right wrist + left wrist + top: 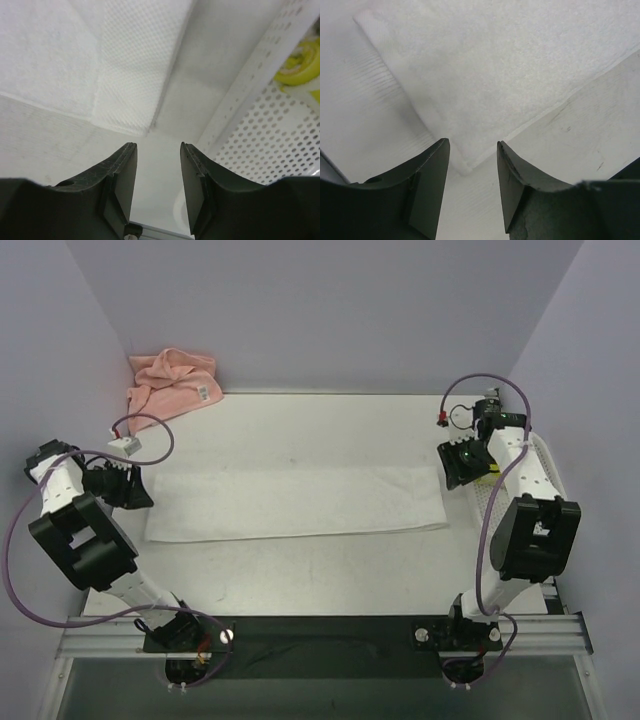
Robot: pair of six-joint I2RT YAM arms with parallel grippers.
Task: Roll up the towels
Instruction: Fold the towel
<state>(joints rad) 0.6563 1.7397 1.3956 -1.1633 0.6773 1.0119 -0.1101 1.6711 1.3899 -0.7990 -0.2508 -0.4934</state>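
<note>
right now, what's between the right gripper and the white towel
Only bare table, shown in the right wrist view: the right gripper hangs just short of a corner of the white towel.

Non-task items on and around the bench: one basket with contents, one rail, enclosure walls.

The bench (300, 575) is pale grey, with faint dark scuffs on its surface. A white perforated plastic basket (280, 135) stands along the right edge, towards the far right corner. A rounded yellow item (298, 67) lies inside it; what it is cannot be determined. A ribbed metal rail (330, 632) runs along the near edge. Plain lavender walls (330, 310) close off the far, left and right edges.
</note>
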